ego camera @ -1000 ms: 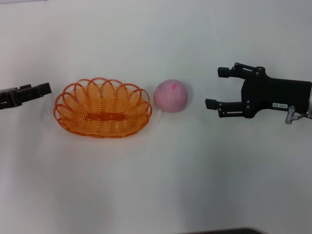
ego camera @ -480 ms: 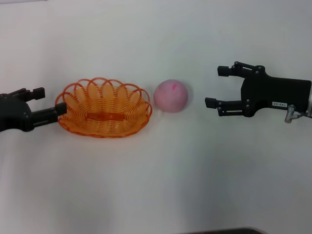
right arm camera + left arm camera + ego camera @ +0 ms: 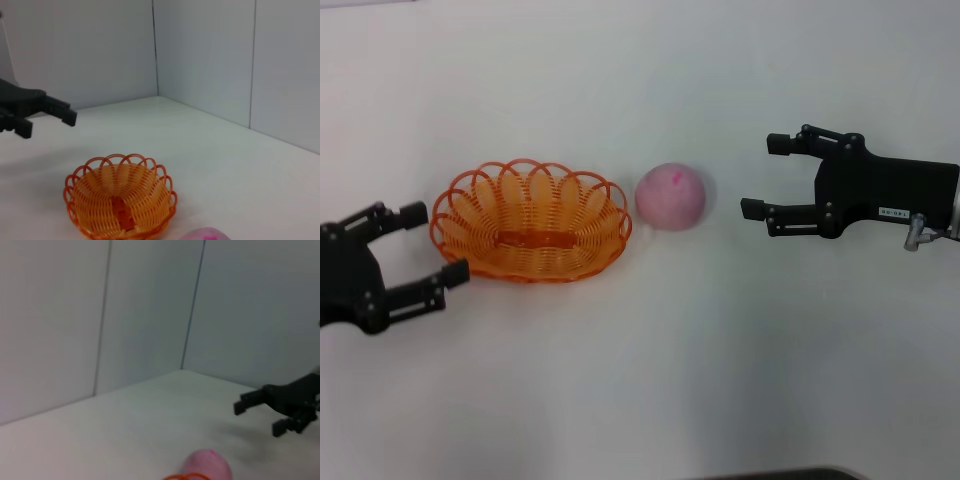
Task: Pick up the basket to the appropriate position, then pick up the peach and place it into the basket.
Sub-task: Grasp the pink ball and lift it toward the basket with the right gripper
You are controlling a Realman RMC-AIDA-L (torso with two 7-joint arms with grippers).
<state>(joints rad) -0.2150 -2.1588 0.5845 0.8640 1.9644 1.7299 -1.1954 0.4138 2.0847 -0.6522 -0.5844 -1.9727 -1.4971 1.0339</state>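
Observation:
The orange wire basket (image 3: 530, 221) sits on the white table, left of centre, and shows in the right wrist view (image 3: 120, 197). The pale-pink peach (image 3: 671, 196) rests just right of it, touching or nearly touching its rim; it also shows in the left wrist view (image 3: 206, 466) and the right wrist view (image 3: 205, 234). My left gripper (image 3: 435, 243) is open at the basket's left end, its fingers straddling the rim area without closing. My right gripper (image 3: 765, 177) is open and empty, well right of the peach.
The white table (image 3: 650, 380) stretches wide in front of the basket and peach. Grey wall panels (image 3: 200, 55) stand behind the table. The right gripper shows far off in the left wrist view (image 3: 260, 410).
My left gripper has come forward and up beside the basket's left end and has opened wider. The basket, the peach and the right arm have stayed put.

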